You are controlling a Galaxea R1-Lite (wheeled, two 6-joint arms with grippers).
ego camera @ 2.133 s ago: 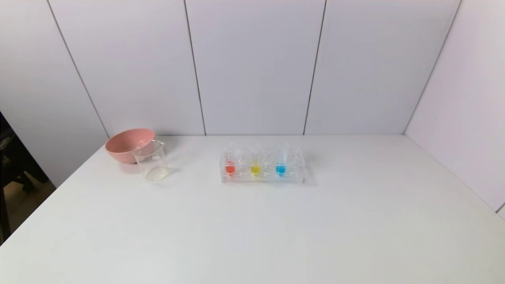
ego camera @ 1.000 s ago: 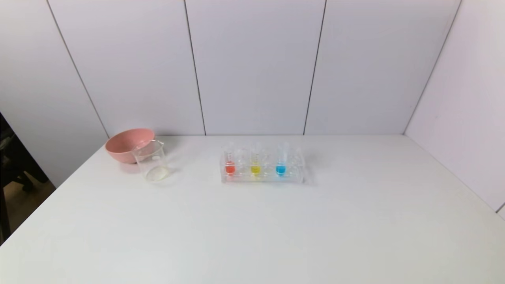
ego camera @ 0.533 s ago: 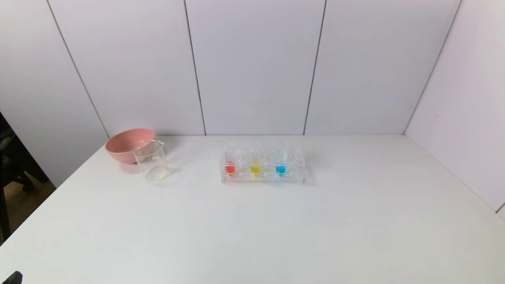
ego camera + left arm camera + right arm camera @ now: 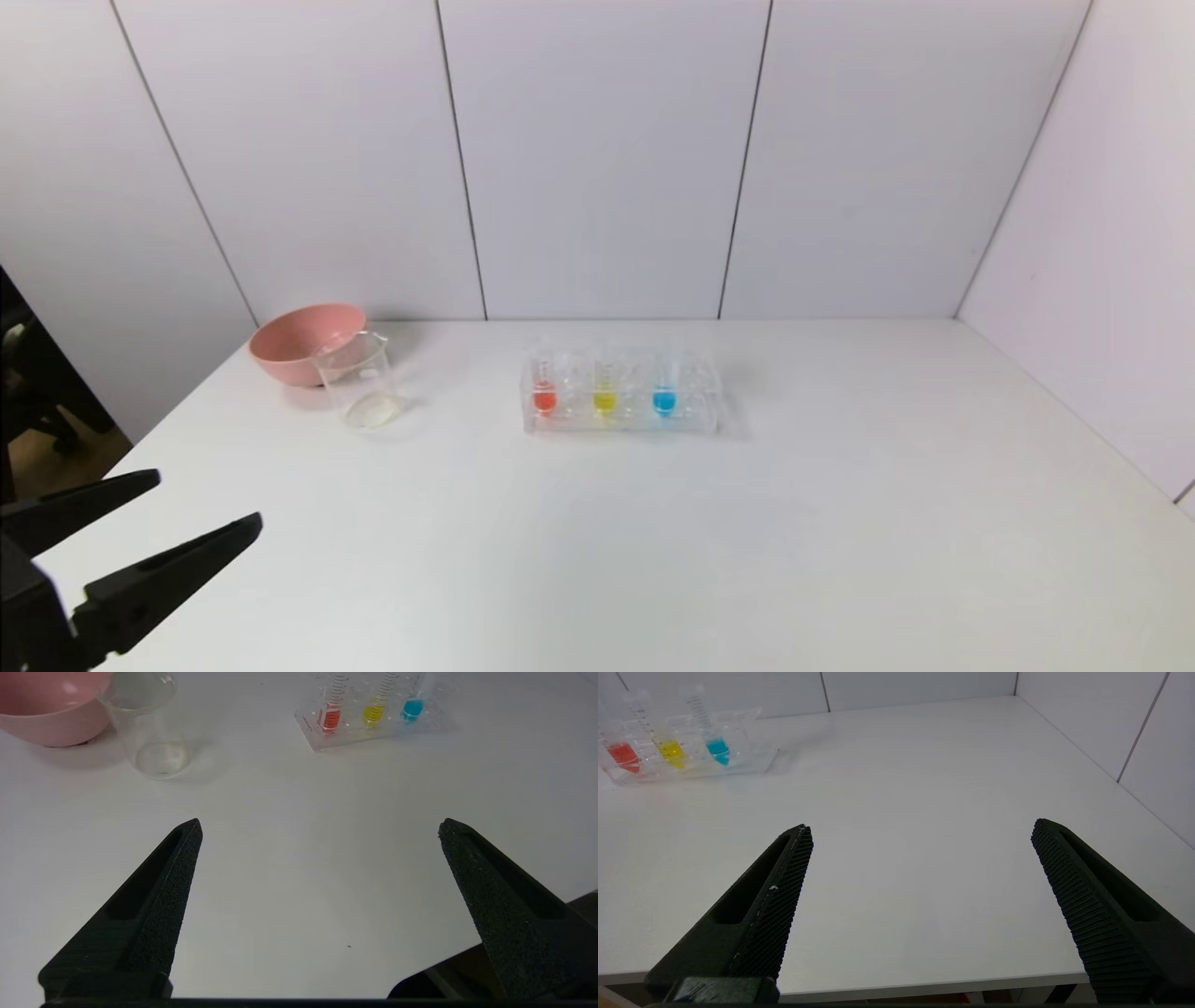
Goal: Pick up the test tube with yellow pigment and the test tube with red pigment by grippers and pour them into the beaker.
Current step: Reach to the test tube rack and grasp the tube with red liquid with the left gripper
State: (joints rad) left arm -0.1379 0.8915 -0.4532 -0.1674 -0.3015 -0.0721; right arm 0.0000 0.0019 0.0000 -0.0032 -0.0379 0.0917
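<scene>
Left gripper (image 4: 205, 504) cut off by head view's lower-left corner, arm hidden. Bowl (image 4: 46, 714) and beaker (image 4: 145, 723) rims cropped in left wrist view.

Pink bowl (image 4: 303, 342) (black pincer (image 4: 203, 504)).

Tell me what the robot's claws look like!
The left claw has two long black fingers, pointed like wedges, with rough grainy pads. The right claw looks alike, but its black fingers have ridged, bumpy pads. Each finger has a slot along its side.
</scene>
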